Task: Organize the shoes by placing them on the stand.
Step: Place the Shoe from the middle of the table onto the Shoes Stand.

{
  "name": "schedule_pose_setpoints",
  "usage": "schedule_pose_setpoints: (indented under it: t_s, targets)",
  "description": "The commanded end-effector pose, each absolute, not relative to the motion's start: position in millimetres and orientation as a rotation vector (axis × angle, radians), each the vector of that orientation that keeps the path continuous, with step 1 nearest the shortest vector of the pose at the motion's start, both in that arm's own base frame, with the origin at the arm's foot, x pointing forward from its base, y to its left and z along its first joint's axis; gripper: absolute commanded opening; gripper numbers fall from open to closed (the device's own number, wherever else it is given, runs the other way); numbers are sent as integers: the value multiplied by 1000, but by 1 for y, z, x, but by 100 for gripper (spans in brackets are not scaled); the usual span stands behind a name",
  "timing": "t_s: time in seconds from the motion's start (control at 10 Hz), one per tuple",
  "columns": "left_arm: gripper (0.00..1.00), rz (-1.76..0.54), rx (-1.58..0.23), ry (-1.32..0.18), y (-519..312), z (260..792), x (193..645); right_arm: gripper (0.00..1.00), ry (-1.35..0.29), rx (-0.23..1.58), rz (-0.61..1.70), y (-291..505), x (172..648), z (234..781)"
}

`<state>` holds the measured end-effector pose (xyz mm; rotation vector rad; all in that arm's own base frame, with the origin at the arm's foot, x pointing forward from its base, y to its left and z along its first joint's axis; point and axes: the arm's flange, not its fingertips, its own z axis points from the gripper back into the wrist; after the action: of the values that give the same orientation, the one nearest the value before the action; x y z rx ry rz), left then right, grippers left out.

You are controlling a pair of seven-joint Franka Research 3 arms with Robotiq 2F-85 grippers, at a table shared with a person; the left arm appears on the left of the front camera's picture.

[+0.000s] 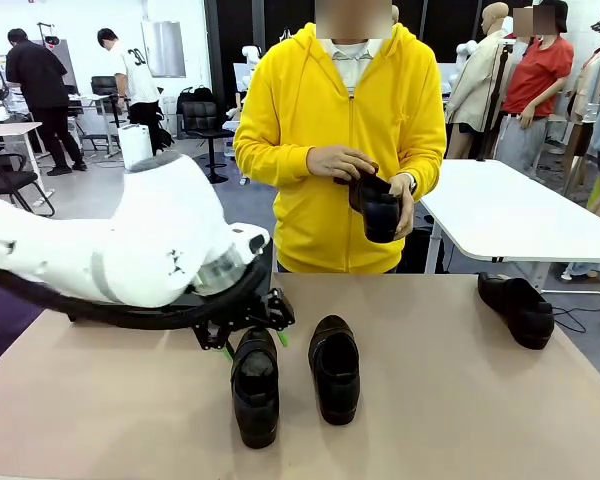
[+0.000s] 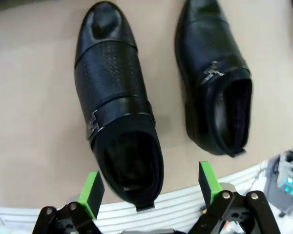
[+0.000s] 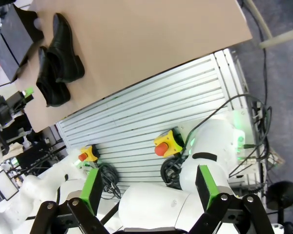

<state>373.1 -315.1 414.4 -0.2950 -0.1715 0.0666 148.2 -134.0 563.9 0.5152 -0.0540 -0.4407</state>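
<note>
Left tool point(image 2: 150, 187) wide open, empty, hanging over the heel of a glossy black perforated leather loafer point(image 2: 112, 83) at the edge of the tan desk point(image 2: 34, 122). A smoother loafer point(image 2: 210, 58) sits just beside, with bare desk on the opposite side. Right tool point(image 3: 146, 187) open, empty.

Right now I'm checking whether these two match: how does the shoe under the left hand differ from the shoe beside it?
Under the open left hand, the first shoe has a perforated upper and a buckled strap; the second shoe beside it is smooth with small metal trim. The first shoe's heel sits between the fingers; the second shoe lies outside them. Both are black, upright on the table, toes pointing alike.
</note>
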Motion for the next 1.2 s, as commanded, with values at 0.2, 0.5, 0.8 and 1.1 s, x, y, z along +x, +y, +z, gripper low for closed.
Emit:
schedule_pose_setpoints:
  t_s: [0.2,0.5,0.8,1.1]
  targets:
    - [100,136,-193,-195,-353,391,390,100,-59,536,-418,-135,148,566]
    - [100,149,-160,-147,-361,360,399,100,-59,536,-418,-135,148,566]
    - [41,139,-121,-142,-360,352,401,100,-59,536,-418,-135,148,566]
    - [0,137,-94,-134,-362,349,398,100,-59,536,-418,-135,148,566]
